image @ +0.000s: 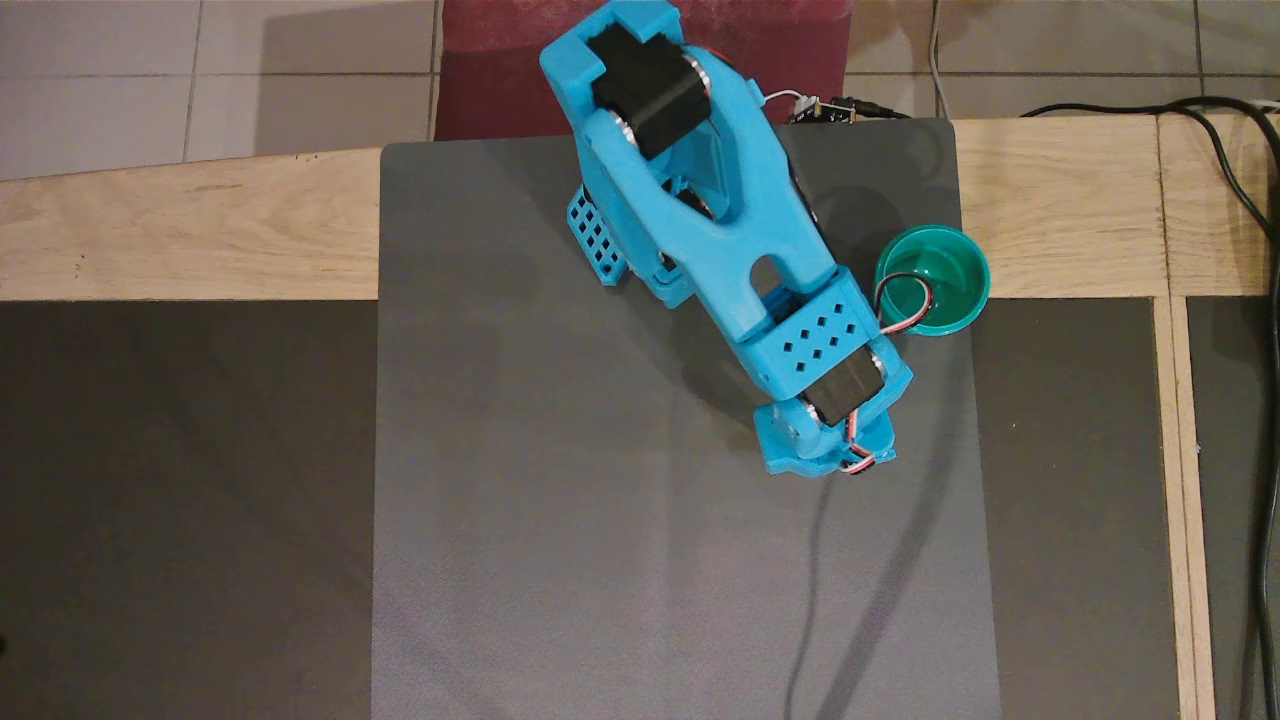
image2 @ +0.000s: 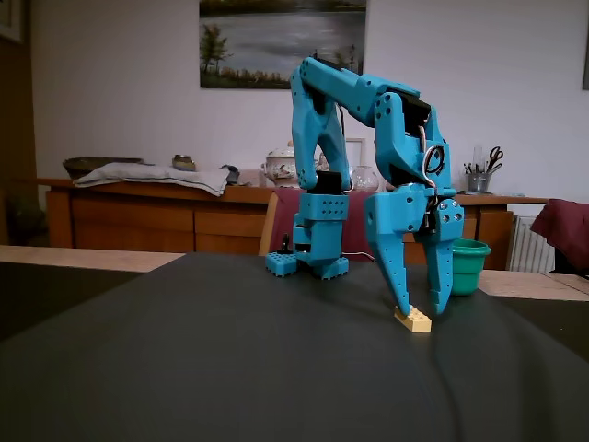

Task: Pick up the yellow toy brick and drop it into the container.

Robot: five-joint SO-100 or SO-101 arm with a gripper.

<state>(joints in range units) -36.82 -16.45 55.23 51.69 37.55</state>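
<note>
Yellow toy brick flat on dark mat, teal container upright near mat edge

Arm – matt blue plastic. Container – glossy teal plastic. Yellow toy brick – smooth plastic. Mat – grey, finely textured. Table – pale wood.

From above, the blue arm hides the yellow toy brick and the gripper's fingertips entirely. In the fixed view the gripper covers the left side of the container, and whether a fingertip touches the brick cannot be told.
</note>
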